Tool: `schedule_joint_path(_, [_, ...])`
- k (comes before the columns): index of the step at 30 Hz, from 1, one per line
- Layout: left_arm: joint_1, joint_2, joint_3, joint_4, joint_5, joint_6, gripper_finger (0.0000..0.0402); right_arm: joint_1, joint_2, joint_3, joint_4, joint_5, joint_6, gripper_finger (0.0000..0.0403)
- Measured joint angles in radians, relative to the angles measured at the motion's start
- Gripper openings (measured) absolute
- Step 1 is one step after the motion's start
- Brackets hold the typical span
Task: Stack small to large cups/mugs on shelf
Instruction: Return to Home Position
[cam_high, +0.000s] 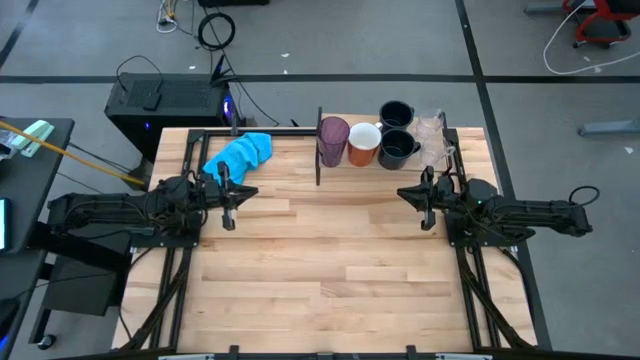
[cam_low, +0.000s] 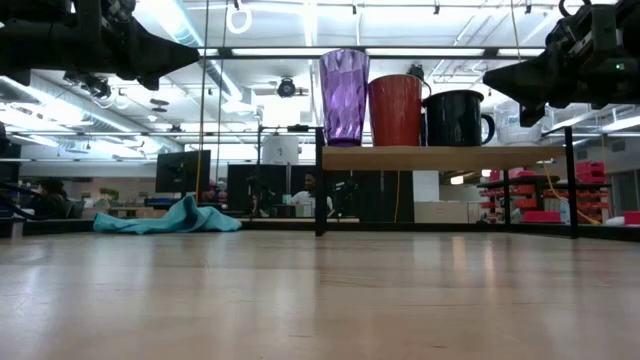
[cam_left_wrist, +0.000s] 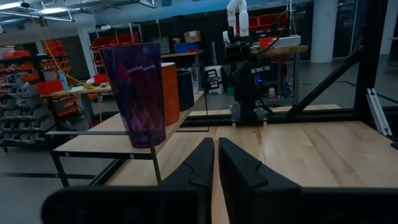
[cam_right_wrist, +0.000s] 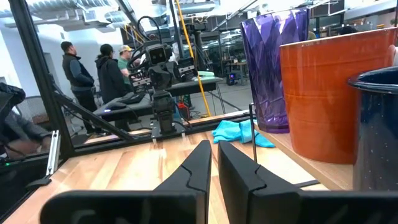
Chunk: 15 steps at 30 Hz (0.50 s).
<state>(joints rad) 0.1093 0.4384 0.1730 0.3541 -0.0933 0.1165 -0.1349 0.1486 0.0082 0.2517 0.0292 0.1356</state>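
Spanning most of the high view, the light wood bench (cam_high: 320, 270) carries everything. The shelf (cam_low: 500, 157), a light wood platform on thin black uprights, stands at the upper centre-right of that view, along the bench's top edge.

The two dark arms reach in from the frame's left and right edges at mid height. The left gripper (cam_left_wrist: 216, 143) and the right gripper (cam_right_wrist: 214, 146) each have their fingers drawn almost together, with only a thin slit between them and nothing held.

A bright blue cloth (cam_high: 240, 153) lies crumpled on the bench left of the shelf.

All six cups stand upright on the shelf:
- At its left end is the tall, faceted, translucent purple tumbler (cam_high: 333, 140).
- Just to its right is the orange mug (cam_high: 363, 143), white inside.
- Next comes the lower navy mug (cam_high: 397, 148), with the upper navy mug (cam_high: 396, 113) above it in the frame. Both are dark and handled.
- At the right end are the lower clear cup (cam_high: 435, 150) and the upper clear cup (cam_high: 430, 125), small and see-through.

In the high view the right fingers hover near and just below the shelf's right end, under the clear cups and touching none. The left fingers sit below the cloth, well apart from the tumbler, up and to their right.
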Motion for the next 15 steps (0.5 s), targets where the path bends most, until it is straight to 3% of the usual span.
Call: schedule_joint_path(15, [0.0, 0.0, 0.0, 0.0, 0.0, 0.0, 0.0039, 0.0, 0.0, 0.0, 0.0, 0.0, 0.0, 0.0035])
